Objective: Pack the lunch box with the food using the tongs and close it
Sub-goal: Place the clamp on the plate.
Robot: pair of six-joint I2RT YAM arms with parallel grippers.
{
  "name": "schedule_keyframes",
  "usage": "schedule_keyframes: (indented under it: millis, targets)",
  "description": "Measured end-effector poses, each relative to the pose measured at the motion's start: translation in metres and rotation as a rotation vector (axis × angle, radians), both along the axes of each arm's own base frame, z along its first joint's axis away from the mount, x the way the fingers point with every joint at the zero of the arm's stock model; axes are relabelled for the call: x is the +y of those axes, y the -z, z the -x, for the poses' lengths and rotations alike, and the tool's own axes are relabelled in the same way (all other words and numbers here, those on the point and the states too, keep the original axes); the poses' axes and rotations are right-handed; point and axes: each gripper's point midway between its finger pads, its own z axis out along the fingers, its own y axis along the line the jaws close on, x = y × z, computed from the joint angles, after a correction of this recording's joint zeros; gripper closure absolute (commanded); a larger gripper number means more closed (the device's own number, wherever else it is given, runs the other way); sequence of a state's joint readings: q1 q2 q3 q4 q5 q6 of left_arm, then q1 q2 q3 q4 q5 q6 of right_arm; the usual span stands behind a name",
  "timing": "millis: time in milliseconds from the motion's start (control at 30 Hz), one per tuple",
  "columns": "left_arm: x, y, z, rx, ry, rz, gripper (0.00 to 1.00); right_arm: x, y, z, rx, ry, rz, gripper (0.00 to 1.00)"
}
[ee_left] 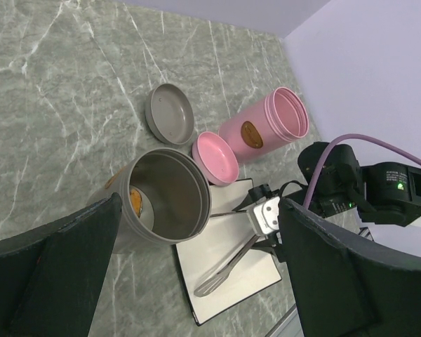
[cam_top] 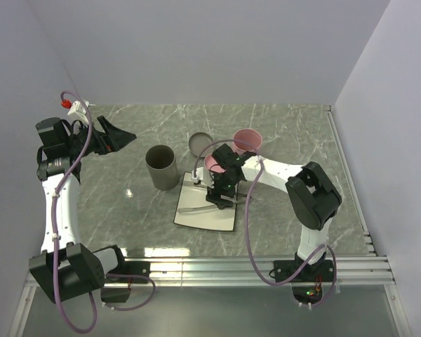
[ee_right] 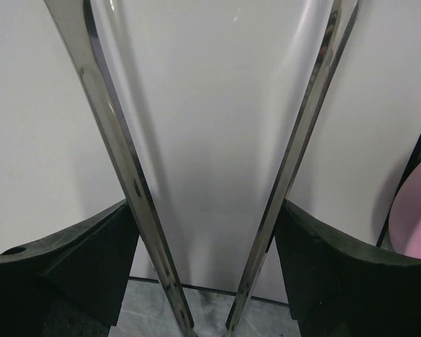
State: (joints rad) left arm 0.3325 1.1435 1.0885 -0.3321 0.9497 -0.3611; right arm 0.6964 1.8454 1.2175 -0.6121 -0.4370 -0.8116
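Note:
The silver tongs (cam_top: pixel 195 208) lie over the white square plate (cam_top: pixel 209 220), tips toward its left edge. My right gripper (cam_top: pixel 221 192) is low over the plate at the tongs' joined end. In the right wrist view its fingers (ee_right: pixel 102 246) press the outside of both spread arms of the tongs (ee_right: pixel 119 147). The lunch box, a grey round container (cam_top: pixel 161 167), stands upright left of the plate; a tan-orange piece of food (ee_left: pixel 135 200) shows inside it. Its grey lid (cam_top: pixel 201 143) lies behind. My left gripper (cam_top: pixel 119 137) hangs open at the back left, holding nothing.
A pink container (cam_top: pixel 247 140) stands upright behind the plate, with its pink lid (cam_top: pixel 214 163) next to my right gripper. Pale lavender walls close the table on three sides. A metal rail runs along the near edge.

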Motion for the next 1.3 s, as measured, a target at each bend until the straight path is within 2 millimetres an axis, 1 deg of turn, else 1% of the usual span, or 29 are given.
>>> schedule_keyframes:
  millis: [133, 167, 200, 233, 400, 567, 733, 900, 1033, 1133, 1233, 1300]
  targets:
    - [0.0, 0.0, 0.0, 0.0, 0.0, 0.0, 0.01, 0.002, 0.0, -0.002, -0.018, 0.003, 0.005, 0.14]
    - [0.0, 0.0, 0.0, 0.0, 0.0, 0.0, 0.01, 0.002, 0.0, -0.003, -0.022, 0.006, 0.007, 0.11]
    - [0.0, 0.0, 0.0, 0.0, 0.0, 0.0, 0.01, 0.003, 0.0, -0.003, -0.024, 0.008, 0.008, 0.05]
    - [0.0, 0.0, 0.0, 0.0, 0.0, 0.0, 0.01, 0.003, 0.0, -0.003, -0.026, 0.008, 0.009, 0.02]
    - [0.0, 0.0, 0.0, 0.0, 0.0, -0.001, 0.01, 0.006, -0.005, -0.008, -0.037, 0.021, 0.005, 0.0]
    - [0.0, 0.0, 0.0, 0.0, 0.0, -0.001, 0.01, 0.007, -0.006, -0.006, -0.035, 0.02, 0.005, 0.0]
    - [0.0, 0.0, 0.0, 0.0, 0.0, -0.001, 0.01, 0.006, -0.018, -0.003, -0.044, 0.022, -0.007, 0.0]
    - [0.0, 0.0, 0.0, -0.001, 0.0, -0.001, 0.01, 0.006, -0.044, -0.001, -0.069, 0.02, -0.043, 0.0]
    - [0.0, 0.0, 0.001, -0.001, 0.0, -0.001, 0.01, 0.009, -0.078, -0.002, -0.108, 0.02, -0.098, 0.0]
    - [0.0, -0.001, 0.001, -0.002, 0.001, 0.0, 0.01, 0.015, -0.104, -0.011, -0.146, 0.027, -0.149, 0.01]
    - [0.0, -0.001, 0.001, -0.002, 0.003, 0.0, 0.01, 0.017, -0.123, -0.024, -0.175, 0.061, -0.181, 0.03]
    - [0.0, -0.001, 0.001, -0.002, 0.003, 0.0, 0.0, 0.016, -0.131, -0.032, -0.193, 0.094, -0.187, 0.05]
